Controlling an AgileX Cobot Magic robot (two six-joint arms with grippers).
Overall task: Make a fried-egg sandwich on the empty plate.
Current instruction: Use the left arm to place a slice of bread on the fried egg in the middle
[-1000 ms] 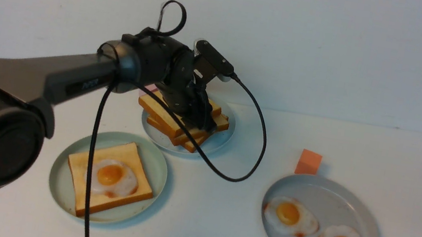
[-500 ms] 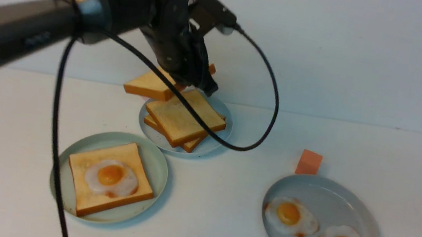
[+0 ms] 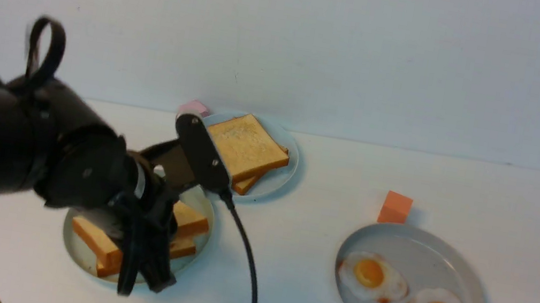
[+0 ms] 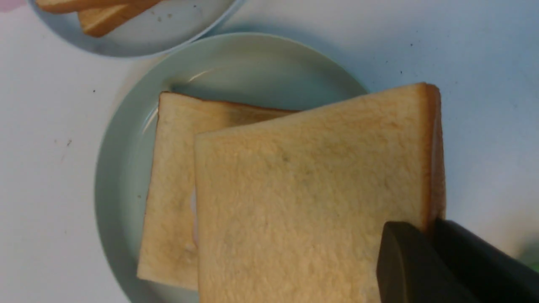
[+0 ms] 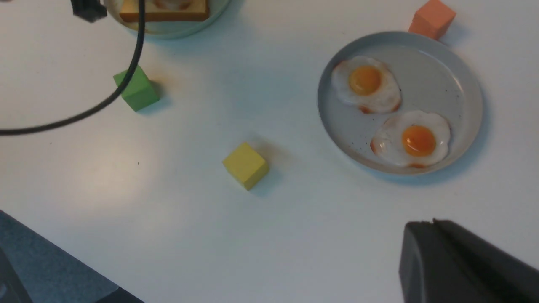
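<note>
On the pale mint-green plate (image 3: pixel 76 252) (image 4: pixel 122 168) lies one toast slice (image 4: pixel 172 185). My left gripper (image 3: pixel 144 275) (image 4: pixel 429 229) is shut on the edge of a second toast slice (image 3: pixel 96 242) (image 4: pixel 311 198) and holds it just above the first, shifted to one side. That upper slice covers the fried egg of the sandwich; only a thin white sliver shows. My right gripper (image 5: pixel 433 223) is shut with nothing in it, above bare table near the plate of eggs; the front view does not show it.
A speckled greyish plate (image 3: pixel 473 270) (image 5: pixel 459 71) carries two fried eggs (image 3: pixel 372 277). Behind, a toast stack (image 3: pixel 246 148) sits on a pale-blue plate (image 3: pixel 279 180). Loose blocks: orange (image 3: pixel 395 207), pink (image 3: pixel 194 107), green (image 5: pixel 137 89), yellow (image 5: pixel 245 165). The left arm's cable (image 3: pixel 247 262) hangs over the table.
My left gripper closed on the top slice of the stack, lifted it, and carried it forward and down over the egg toast on the mint plate. The egg is now covered.
</note>
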